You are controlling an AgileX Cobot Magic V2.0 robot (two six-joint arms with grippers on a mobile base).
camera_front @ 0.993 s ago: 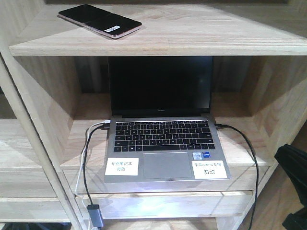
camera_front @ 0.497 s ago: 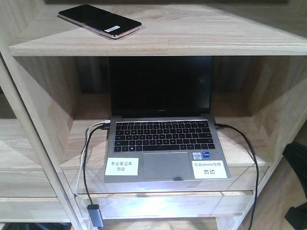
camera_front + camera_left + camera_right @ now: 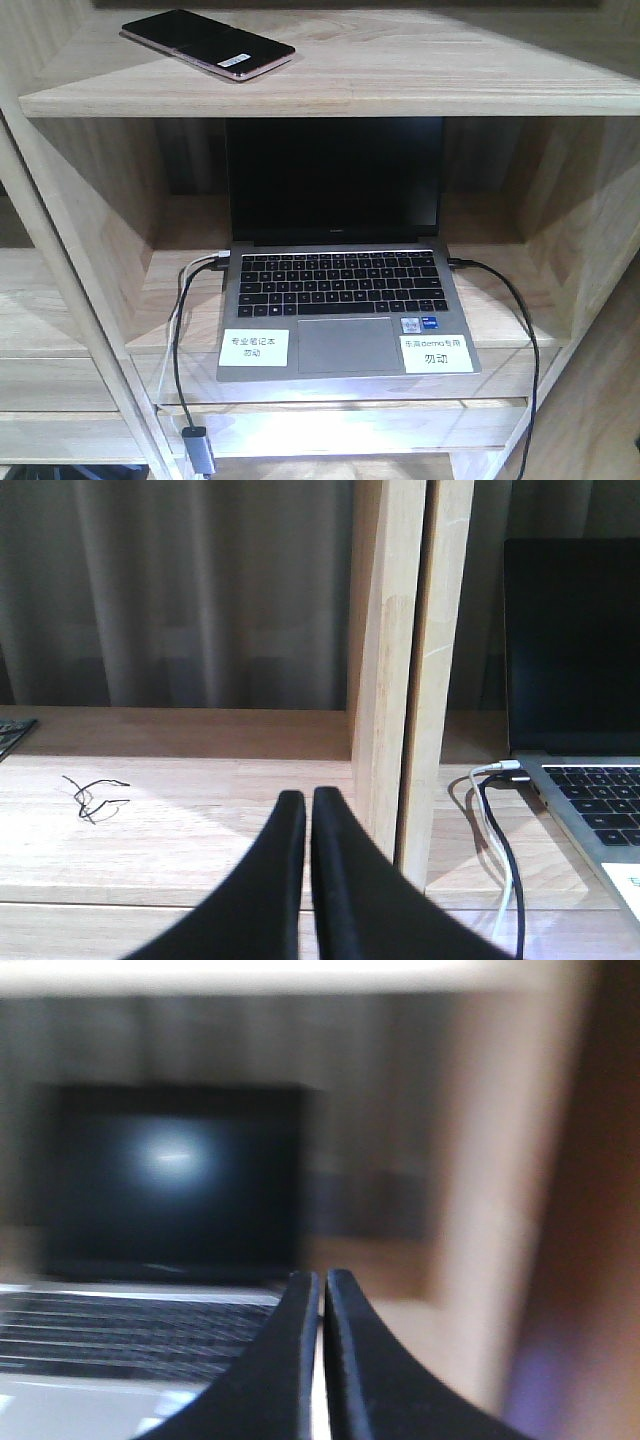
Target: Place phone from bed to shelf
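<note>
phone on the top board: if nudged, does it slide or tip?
The phone lies flat on the shelf, so tipping looks unlikely. Its glossy face and smooth rim suggest it slides easily on the wood. Probably rigid, though a faint mid crease hints at a hinge.

Both end effectors (image 3: 308, 810) (image 3: 323, 1290) have smooth, curved black fingers.

The pale-wood shelf (image 3: 400, 75) carries the phone (image 3: 208, 44) on its top board, an open laptop (image 3: 345, 310) below.
</note>
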